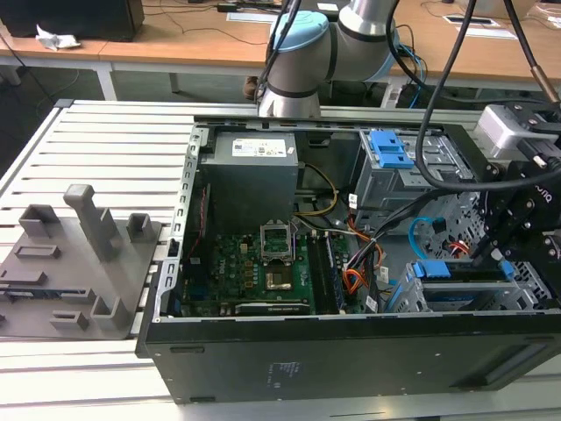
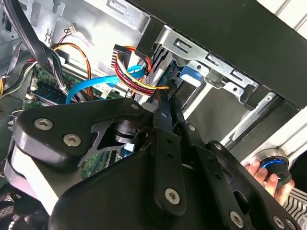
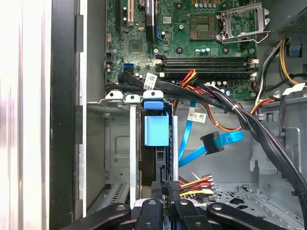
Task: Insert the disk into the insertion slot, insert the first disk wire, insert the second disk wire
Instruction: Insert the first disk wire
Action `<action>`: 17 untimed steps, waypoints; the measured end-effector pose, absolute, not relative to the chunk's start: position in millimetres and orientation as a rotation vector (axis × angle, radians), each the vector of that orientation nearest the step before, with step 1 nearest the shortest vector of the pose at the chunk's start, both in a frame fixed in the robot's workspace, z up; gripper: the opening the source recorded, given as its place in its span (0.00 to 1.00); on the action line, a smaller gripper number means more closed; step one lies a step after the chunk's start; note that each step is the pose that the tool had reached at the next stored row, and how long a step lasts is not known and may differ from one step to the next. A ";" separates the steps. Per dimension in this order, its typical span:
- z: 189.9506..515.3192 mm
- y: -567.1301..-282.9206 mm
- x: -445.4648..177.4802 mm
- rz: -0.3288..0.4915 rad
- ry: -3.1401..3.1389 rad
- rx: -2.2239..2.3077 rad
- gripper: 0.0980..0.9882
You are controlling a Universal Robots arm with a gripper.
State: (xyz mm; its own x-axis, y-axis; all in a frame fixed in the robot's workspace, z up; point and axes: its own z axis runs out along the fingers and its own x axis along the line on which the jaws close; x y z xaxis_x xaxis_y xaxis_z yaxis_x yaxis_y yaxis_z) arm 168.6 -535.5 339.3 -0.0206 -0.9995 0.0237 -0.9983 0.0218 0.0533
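The disk (image 3: 157,130), with its bright blue carrier, sits inside the insertion slot (image 3: 117,103), a silver sheet-metal cage. In the exterior view the disk (image 1: 460,270) is in the cage (image 1: 408,294) at the case's front right corner. My gripper (image 3: 163,189) hangs at the disk's end, shut on a black plug with red, yellow and black wires (image 3: 196,184). In the second wrist view the gripper (image 2: 163,100) pinches the same wire bundle (image 2: 139,76). A flat blue cable with a black plug (image 3: 211,143) lies loose beside the cage.
The motherboard (image 1: 263,263) and power supply (image 1: 250,171) fill the case's left half. A grey bay with a blue latch (image 1: 390,149) stands behind the cage. Thick black cables (image 3: 216,96) cross above the disk. A grey fixture (image 1: 79,254) is on the table. A hand (image 2: 266,175) is outside the case.
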 end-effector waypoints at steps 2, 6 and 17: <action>339.1 -535.6 168.6 -0.034 -2.206 2.160 0.15; 350.8 -535.6 168.6 -0.033 -2.206 2.159 0.23; 373.6 -535.6 168.6 -0.033 -2.206 2.159 0.14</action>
State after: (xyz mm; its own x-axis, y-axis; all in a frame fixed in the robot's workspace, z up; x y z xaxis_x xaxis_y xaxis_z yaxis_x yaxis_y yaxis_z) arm 168.6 -535.6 373.6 -0.0206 -0.9995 0.0242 -0.9983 0.0219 0.0534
